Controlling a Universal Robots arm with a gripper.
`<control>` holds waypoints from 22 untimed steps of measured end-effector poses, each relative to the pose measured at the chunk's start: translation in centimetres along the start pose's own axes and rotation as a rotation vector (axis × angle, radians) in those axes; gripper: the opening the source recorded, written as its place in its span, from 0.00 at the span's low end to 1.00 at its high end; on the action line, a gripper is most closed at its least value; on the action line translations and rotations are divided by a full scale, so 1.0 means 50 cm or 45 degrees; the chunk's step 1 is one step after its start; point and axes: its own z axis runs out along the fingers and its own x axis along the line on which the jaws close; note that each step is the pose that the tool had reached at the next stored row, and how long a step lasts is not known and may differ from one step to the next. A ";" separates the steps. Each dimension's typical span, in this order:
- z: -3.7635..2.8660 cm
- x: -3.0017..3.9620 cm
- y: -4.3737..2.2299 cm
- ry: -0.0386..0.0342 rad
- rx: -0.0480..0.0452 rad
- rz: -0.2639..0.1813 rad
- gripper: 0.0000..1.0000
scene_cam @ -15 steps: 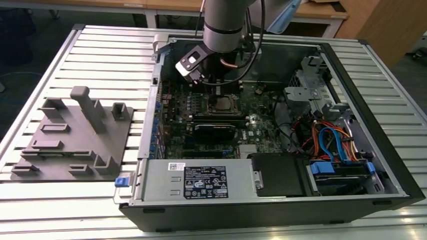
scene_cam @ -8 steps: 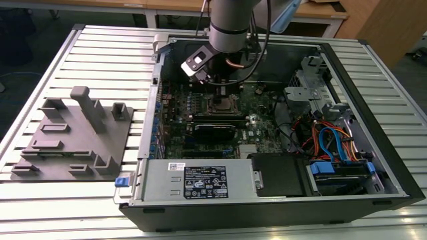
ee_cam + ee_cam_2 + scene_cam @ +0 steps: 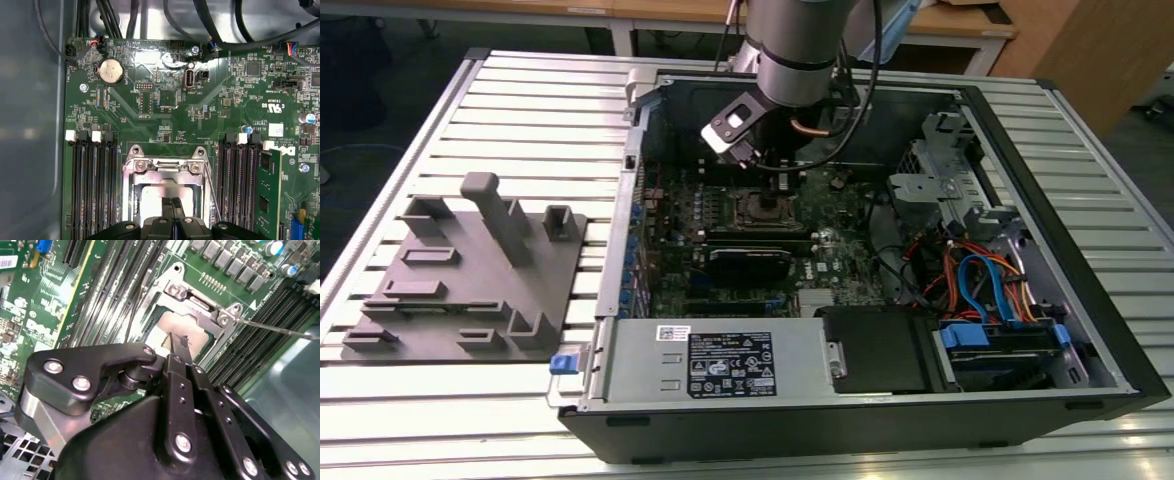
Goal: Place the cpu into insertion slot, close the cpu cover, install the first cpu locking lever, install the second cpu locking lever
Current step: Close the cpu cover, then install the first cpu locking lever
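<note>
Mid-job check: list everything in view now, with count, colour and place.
table: one, silvery slatted, under everything.
fixture plate: one, grey, on the table, exterior view's left of the case.
computer case: one, black, open, on the table.
motherboard: one, green, inside the case.
insertion slot: one, dark, silvery rim, on the motherboard.
cpu: one, silvery-grey, in the slot.
cpu cover: one, silvery frame, around the cpu.
levers: two, thin silvery wires, beside the slot.
cables: several, blue and orange, inside the case.
arm: one, grey, reaching into the case.
gripper: one, black, shut, over the cpu.
</note>
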 end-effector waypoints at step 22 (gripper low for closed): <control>-0.021 0.000 0.006 0.0001 0.000 0.000 0.10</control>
